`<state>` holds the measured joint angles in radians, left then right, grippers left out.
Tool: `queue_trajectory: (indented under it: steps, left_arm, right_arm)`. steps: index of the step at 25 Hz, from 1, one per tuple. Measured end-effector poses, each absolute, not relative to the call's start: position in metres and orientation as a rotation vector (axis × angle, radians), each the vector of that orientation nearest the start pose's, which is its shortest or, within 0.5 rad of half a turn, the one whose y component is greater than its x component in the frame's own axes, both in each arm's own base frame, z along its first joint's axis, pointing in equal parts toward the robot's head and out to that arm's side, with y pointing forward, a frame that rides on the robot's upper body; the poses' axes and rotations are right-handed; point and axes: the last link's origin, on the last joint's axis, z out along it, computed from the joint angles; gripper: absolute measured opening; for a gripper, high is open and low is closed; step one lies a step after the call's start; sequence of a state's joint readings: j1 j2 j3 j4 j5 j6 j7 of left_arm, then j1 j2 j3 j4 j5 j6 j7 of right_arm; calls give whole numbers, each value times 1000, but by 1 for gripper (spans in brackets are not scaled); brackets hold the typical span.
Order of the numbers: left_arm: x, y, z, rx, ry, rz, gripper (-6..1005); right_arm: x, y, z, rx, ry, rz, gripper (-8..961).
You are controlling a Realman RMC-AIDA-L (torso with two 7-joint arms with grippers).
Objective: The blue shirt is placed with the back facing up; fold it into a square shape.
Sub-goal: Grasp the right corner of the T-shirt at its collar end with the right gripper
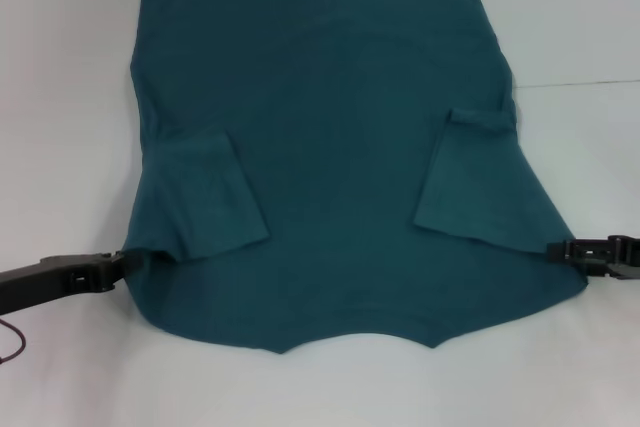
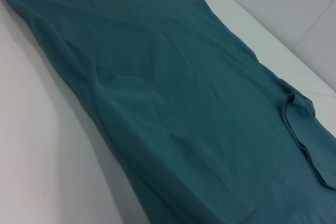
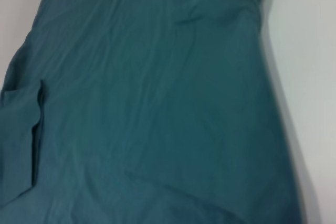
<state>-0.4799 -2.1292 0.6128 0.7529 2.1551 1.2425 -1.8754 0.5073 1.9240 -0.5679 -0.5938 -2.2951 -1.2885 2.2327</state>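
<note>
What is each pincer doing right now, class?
Left pincer: at the shirt's left edge by the folded sleeve; open or shut cannot be told.
Right pincer: at the shirt's right edge; cannot be told either.

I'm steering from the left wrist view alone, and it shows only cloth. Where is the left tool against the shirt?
Observer: The left tool is at the shirt's left edge, close to the corner nearest the robot.
Operator: And the right one?
Observer: The right tool meets the opposite edge, a little nearer the robot than the right sleeve.
Operator: I see one sleeve folded in. What about the other?
Observer: The left sleeve is folded in too and lies flat on the back.
</note>
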Motion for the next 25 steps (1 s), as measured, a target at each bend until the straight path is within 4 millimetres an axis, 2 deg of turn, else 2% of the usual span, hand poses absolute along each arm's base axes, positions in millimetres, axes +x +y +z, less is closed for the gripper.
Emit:
queue_trajectory:
  steps: [15, 25]
  left_arm:
    - [-312, 347, 6, -2251, -1302, -528, 34]
    - [-309, 349, 5, -2255, -1293, -528, 36]
  right_arm:
    - [342, 342, 49, -2121, 1759, 435, 912]
    - [345, 339, 47, -2117, 1797, 364, 911]
